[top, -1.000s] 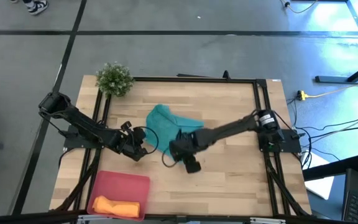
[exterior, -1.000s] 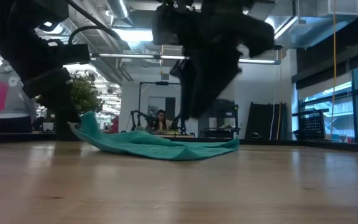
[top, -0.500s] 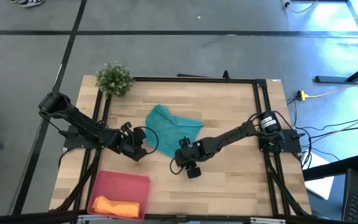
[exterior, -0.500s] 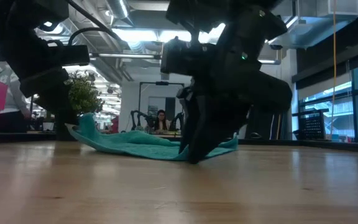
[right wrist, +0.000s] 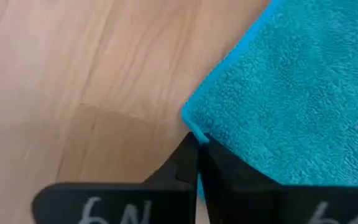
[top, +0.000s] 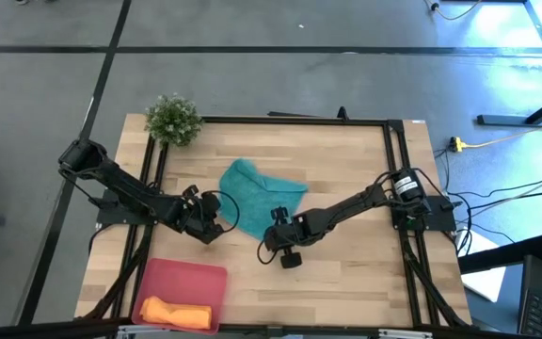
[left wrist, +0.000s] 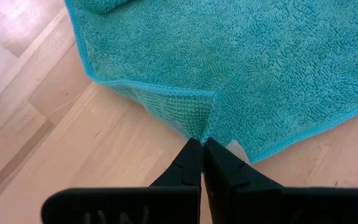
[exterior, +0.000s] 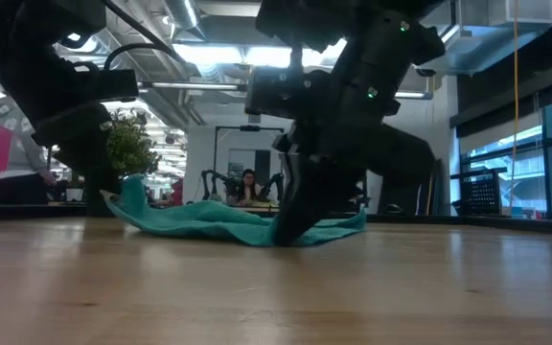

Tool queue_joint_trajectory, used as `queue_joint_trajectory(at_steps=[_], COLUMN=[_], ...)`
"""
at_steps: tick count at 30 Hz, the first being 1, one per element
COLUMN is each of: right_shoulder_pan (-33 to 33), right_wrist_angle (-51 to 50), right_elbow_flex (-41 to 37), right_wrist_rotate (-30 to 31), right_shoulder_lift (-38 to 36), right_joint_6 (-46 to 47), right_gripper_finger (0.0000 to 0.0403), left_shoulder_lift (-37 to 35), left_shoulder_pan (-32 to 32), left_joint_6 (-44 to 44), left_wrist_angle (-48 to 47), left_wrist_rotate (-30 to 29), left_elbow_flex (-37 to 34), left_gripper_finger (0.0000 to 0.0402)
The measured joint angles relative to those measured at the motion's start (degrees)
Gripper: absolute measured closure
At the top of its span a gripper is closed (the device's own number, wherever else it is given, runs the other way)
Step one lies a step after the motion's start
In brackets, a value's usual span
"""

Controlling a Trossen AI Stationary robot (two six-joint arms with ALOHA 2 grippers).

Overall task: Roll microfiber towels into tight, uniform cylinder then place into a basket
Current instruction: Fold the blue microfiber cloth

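Only orange towel [top: 174,310] in pink basket [top: 191,277], both grippers' jaws pinching teal towel [top: 261,188] corners

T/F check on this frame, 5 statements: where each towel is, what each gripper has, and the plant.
1. The orange towel lies in the pink basket. True.
2. The teal towel is rolled into a tight cylinder. False: it lies spread and rumpled on the table.
3. The right gripper is shut on a corner of the teal towel. True.
4. The left gripper hangs open, away from the cloth. False: its fingers are pinched on a folded edge of the teal towel.
5. The potted plant stands inside the basket. False: it stands at the table's far left corner, apart from the basket.
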Motion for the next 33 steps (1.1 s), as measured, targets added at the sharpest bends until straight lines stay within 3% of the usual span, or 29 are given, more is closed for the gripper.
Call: queue_joint_trajectory(at_steps=[10,15,20,27,33], right_shoulder_pan=[0.3,1.1,1.3,1.2,-0.4], right_wrist_angle=[-1.5,-5.3,-11.7,-22.0,-24.9], right_elbow_flex=[0.3,3.0,6.3,9.9,10.4], right_wrist_rotate=[6.7,9.2,12.7,22.1,28.3], right_shoulder_lift=[-0.2,-3.5,-7.6,-15.1,-21.9], right_joint_6=[2.6,2.3,1.1,0.9,0.9], right_gripper_finger=[0.0397,0.0398,0.0398,0.0398,0.0398], left_shoulder_lift=[0.0,-0.1,-0.1,-0.1,-0.1], left_shoulder_pan=[0.0,0.0,0.0,0.2,1.6], left_joint_6=[0.3,5.3,10.4,16.2,17.2], left_wrist_angle=[-0.2,-0.7,-7.7,-24.5,-37.0], left_wrist_rotate=[0.1,1.2,0.7,-7.1,-12.1], left_elbow_flex=[0.3,4.2,12.7,27.8,39.8], left_gripper_finger=[0.0401,0.0401,0.0401,0.0401,0.0401])
